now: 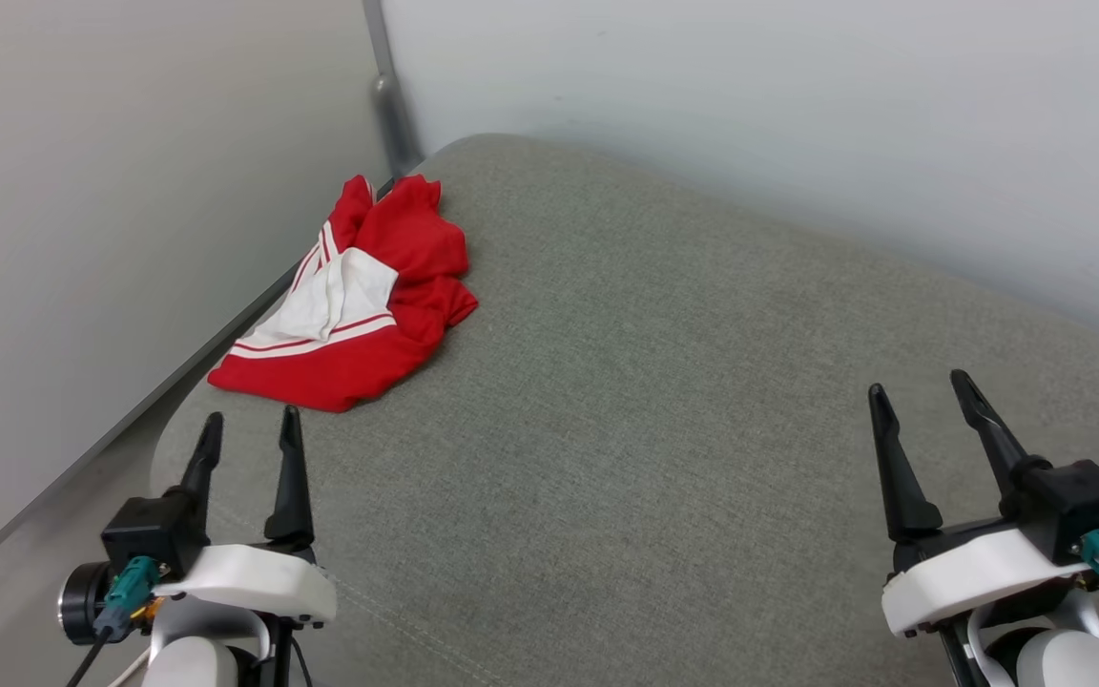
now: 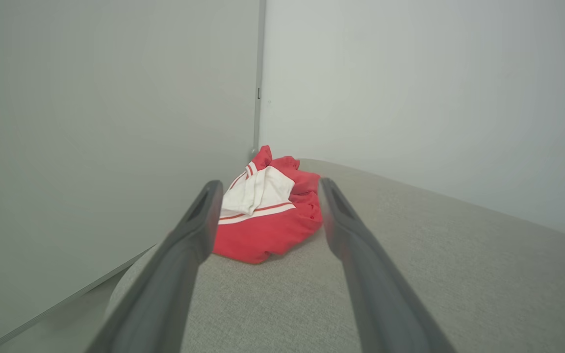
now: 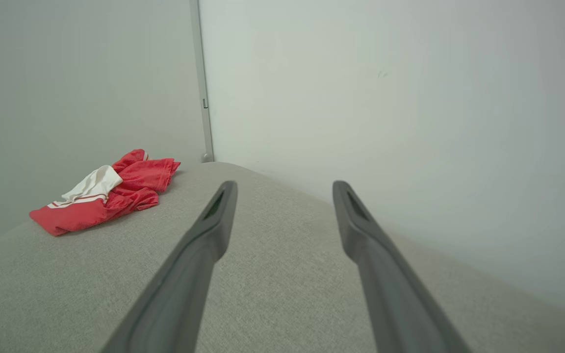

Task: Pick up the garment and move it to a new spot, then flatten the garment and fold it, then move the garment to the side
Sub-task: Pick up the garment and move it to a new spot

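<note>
Where the head view looks down, the garment (image 1: 368,315) lies crumpled, red with a white striped sleeve uppermost, at the far left corner of the grey cushion (image 1: 664,401) beside the wall (image 1: 130,191); the left tool (image 1: 252,414) sits just short of it and the right tool (image 1: 919,382) well apart to the right, both spread wide and holding nothing. Left wrist view: garment (image 2: 268,225) ahead on the cushion, seen between the parted fingers (image 2: 184,255), untouched. Right wrist view: garment (image 3: 101,206) off to the left, well clear of the wide-open, empty right tool (image 3: 285,184).
</note>
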Controlling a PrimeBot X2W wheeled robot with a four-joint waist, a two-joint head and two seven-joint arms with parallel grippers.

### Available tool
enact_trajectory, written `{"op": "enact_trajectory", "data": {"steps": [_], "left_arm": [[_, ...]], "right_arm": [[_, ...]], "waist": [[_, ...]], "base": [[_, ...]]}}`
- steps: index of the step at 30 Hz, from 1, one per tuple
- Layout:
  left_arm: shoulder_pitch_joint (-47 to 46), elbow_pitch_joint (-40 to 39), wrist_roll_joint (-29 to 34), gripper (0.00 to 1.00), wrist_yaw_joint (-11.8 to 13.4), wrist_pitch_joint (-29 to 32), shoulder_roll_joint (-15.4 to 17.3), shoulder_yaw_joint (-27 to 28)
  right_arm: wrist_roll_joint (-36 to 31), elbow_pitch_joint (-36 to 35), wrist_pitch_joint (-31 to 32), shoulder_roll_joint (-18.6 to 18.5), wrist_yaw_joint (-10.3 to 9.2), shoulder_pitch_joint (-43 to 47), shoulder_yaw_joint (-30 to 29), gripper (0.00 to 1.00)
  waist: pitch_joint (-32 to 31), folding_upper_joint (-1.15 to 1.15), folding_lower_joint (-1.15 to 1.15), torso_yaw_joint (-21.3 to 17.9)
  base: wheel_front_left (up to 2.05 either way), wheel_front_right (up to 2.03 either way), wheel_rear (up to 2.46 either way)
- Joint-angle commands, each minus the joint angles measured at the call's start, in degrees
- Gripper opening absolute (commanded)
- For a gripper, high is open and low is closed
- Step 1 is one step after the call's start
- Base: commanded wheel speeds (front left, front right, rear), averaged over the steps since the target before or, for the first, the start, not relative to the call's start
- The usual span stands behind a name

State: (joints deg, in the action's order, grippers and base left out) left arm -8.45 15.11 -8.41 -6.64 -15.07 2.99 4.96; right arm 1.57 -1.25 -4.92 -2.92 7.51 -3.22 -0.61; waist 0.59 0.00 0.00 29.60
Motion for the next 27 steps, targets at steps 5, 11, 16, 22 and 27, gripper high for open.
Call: {"op": "enact_trajectory", "data": {"steps": [5,11,16,22,27], "left_arm": [[-0.16,-0.84,-0.14,1.0,-0.17,-0.15,-0.06,1.43],[-2.45,-0.17,-0.22,1.0,-0.26,-0.15,-0.11,1.76],[-11.2,3.93,-2.48,1.0,-0.6,-0.15,0.15,1.31],[-23.58,10.53,-5.99,1.0,-0.68,3.0,2.65,2.86],[-33.23,17.48,-7.93,1.0,0.56,12.89,6.33,4.31]], "right_arm": [[0.49,0.04,0.38,0.05,-0.04,-1.56,1.24,1.0],[0.56,-0.28,0.47,0.05,-0.04,-2.03,1.19,1.0],[-0.95,-2.94,2.26,0.05,-0.04,-3.94,1.51,1.0],[-3.1,-5.63,3.75,0.03,-0.04,-7.11,1.23,1.0],[-4.17,-7.04,4.26,0.04,-0.04,-9.45,0.69,1.0]], "waist": [[1.13,0.0,0.0,0.83],[2.28,0.0,0.0,0.94],[7.55,0.0,0.0,-2.01],[15.28,0.0,0.0,-6.68],[21.01,0.0,0.0,-9.8]], "base": [[0.0,0.0,0.0],[0.0,0.0,0.0],[0.0,0.0,0.0],[0.0,0.0,0.0],[0.0,0.0,0.0]]}}
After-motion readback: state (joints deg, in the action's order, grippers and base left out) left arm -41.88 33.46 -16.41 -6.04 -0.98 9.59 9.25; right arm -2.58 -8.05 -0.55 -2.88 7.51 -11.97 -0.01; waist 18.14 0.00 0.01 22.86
